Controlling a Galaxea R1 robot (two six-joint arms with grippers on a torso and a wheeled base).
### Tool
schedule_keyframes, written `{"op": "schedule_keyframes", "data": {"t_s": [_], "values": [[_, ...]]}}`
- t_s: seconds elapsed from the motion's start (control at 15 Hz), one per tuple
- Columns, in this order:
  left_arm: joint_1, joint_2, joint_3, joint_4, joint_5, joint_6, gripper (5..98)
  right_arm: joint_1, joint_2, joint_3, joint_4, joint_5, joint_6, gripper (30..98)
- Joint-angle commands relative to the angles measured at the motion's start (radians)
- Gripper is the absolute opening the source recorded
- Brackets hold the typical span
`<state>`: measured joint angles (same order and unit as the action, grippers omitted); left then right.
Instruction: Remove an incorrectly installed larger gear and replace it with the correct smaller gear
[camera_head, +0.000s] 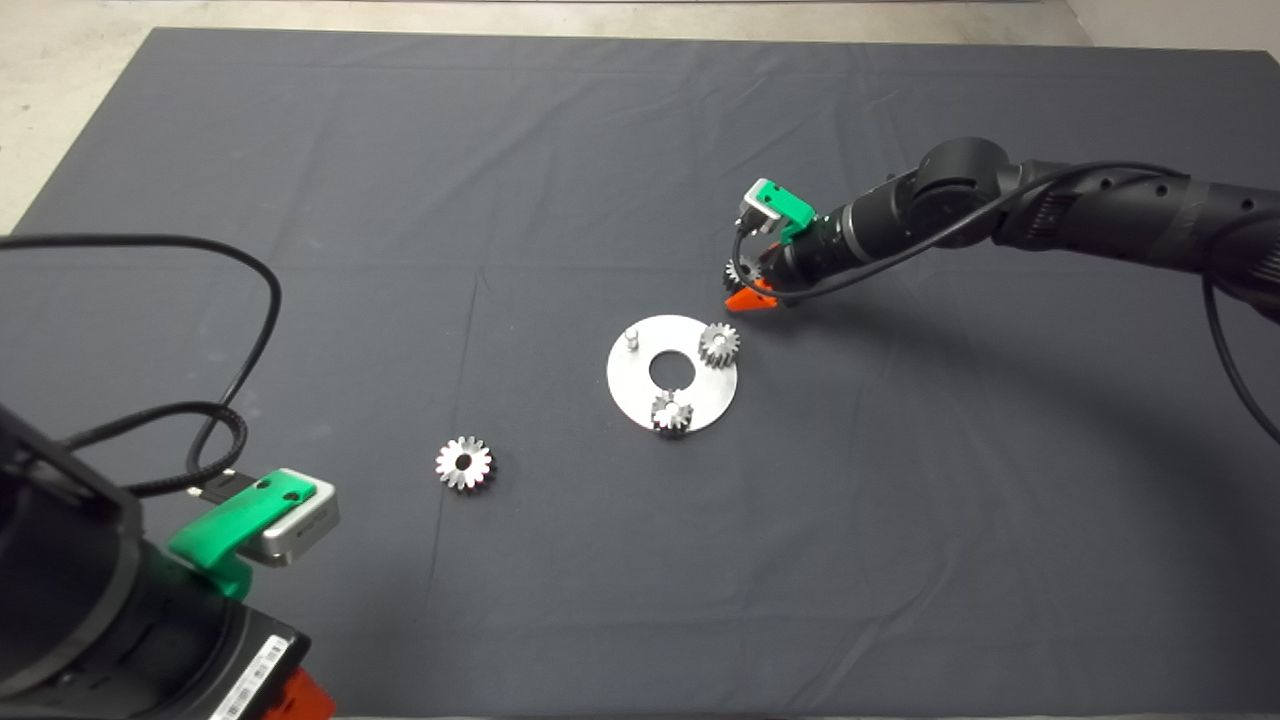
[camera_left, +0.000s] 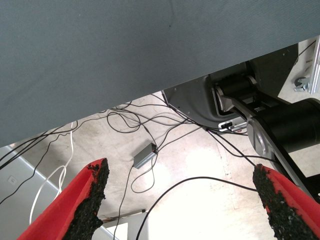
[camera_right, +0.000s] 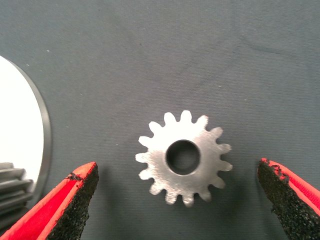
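Right gripper hovers over the smaller gear, which lies flat on the mat just beside the round plate; fingers spread wide on either side, holding nothing. Larger gear lies well apart on the mat, off the plate. One peg stands bare. Left gripper is parked at the bench's near left edge, fingers wide apart, empty. The small gear looks heavy, stiff and slick; best pinched across opposite teeth.
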<state>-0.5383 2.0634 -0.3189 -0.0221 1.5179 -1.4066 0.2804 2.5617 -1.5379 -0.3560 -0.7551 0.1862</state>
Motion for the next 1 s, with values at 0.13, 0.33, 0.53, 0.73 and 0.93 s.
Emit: {"op": "schedule_keyframes", "data": {"t_s": [0.13, 0.33, 0.53, 0.73, 0.93], "values": [[-0.012, -0.005, -0.004, -0.021, 0.001, 0.000, 73.3, 0.025, -0.004, 0.000, -0.068, 0.033, -0.034, 83.5], [-0.012, -0.010, -0.004, -0.021, 0.001, 0.000, 73.3, 0.024, -0.004, 0.000, -0.084, 0.034, -0.037, 79.7], [-0.012, -0.013, -0.004, -0.021, 0.001, 0.000, 73.3, 0.023, 0.001, 0.000, -0.086, 0.036, -0.040, 75.9], [-0.014, -0.013, -0.004, -0.021, 0.001, 0.000, 73.3, 0.011, 0.007, 0.000, -0.086, 0.092, -0.039, 75.9], [-0.012, -0.017, -0.004, -0.021, 0.001, 0.000, 73.3, 0.002, 0.009, 0.000, -0.086, 0.094, -0.039, 69.8]]}}
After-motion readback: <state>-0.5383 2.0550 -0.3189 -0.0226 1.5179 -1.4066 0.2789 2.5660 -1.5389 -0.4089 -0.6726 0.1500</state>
